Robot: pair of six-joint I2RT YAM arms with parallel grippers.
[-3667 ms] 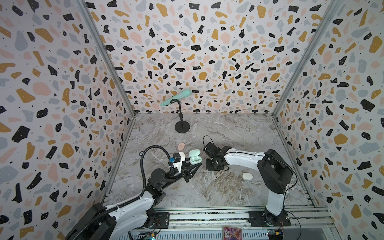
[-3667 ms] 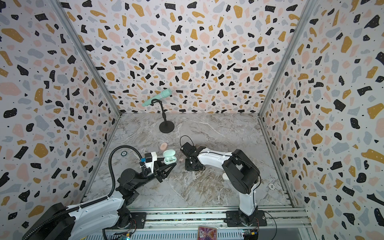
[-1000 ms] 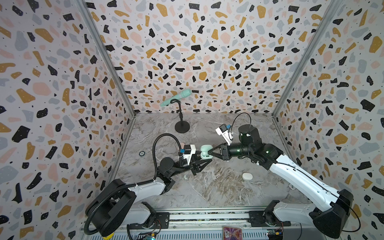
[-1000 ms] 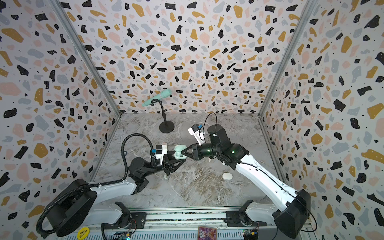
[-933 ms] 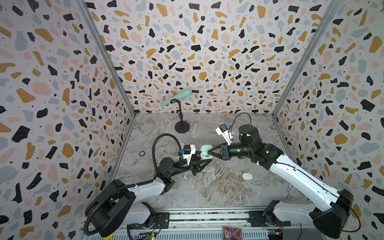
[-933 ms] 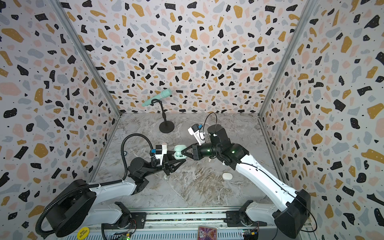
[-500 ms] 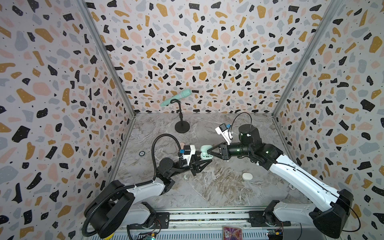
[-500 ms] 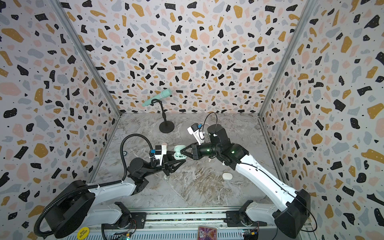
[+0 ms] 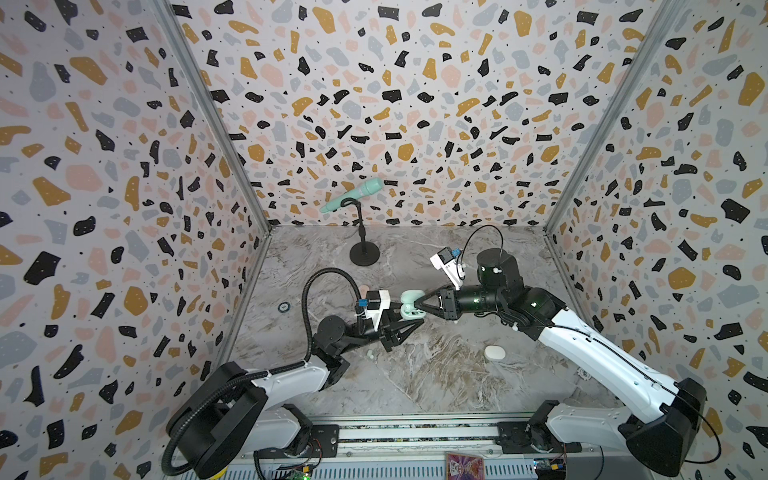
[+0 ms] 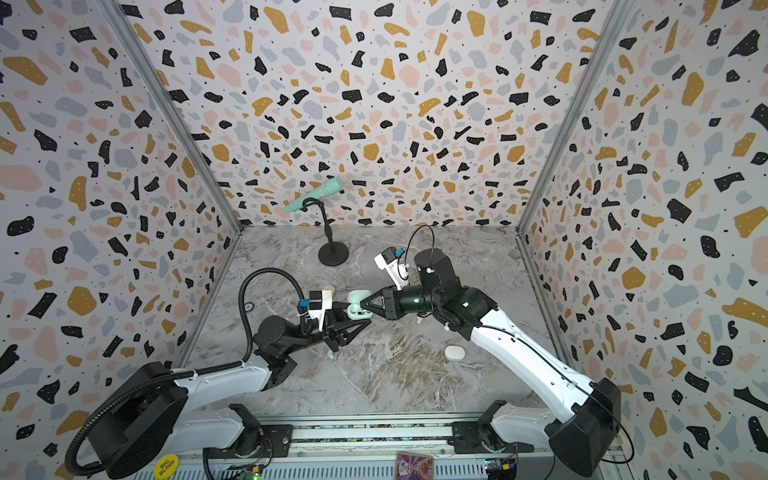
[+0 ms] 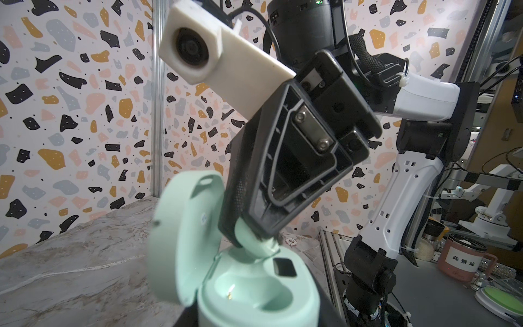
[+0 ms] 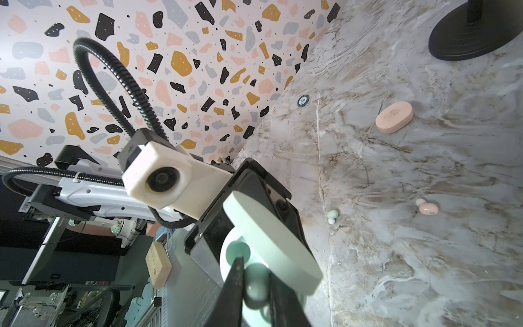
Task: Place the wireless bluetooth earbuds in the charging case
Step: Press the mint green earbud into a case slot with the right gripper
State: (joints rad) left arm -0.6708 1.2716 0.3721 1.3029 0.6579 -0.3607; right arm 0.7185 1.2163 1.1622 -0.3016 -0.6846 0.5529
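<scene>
Above the middle of the table (image 9: 436,374), the left gripper (image 9: 409,323) is clamped on the base of the mint case (image 9: 409,305) and holds it off the surface with its lid (image 11: 181,240) swung open. The right gripper (image 11: 252,236) pinches a mint earbud (image 11: 249,244) between its nearly closed tips. The earbud sits at the mouth of the far socket, touching the case. Whether it is seated I cannot tell.

As I judge it, a good insertion goes straight down the socket's own line with a slow, light push, while the left arm keeps the case steady so the push does not tip it. The lid stands just beside the right gripper's finger, so any sideways drift could knock it shut. The tips should part only a little once the earbud sits flush, then back out along the same line.

The near socket (image 11: 249,288) of the mint case looks empty, with a contact pin glinting inside. A pink case (image 12: 394,116) and a white case (image 9: 494,353) lie shut on the table, well apart. A second mint earbud (image 12: 331,215) and a pink earbud (image 12: 427,208) lie loose, in no case.
</scene>
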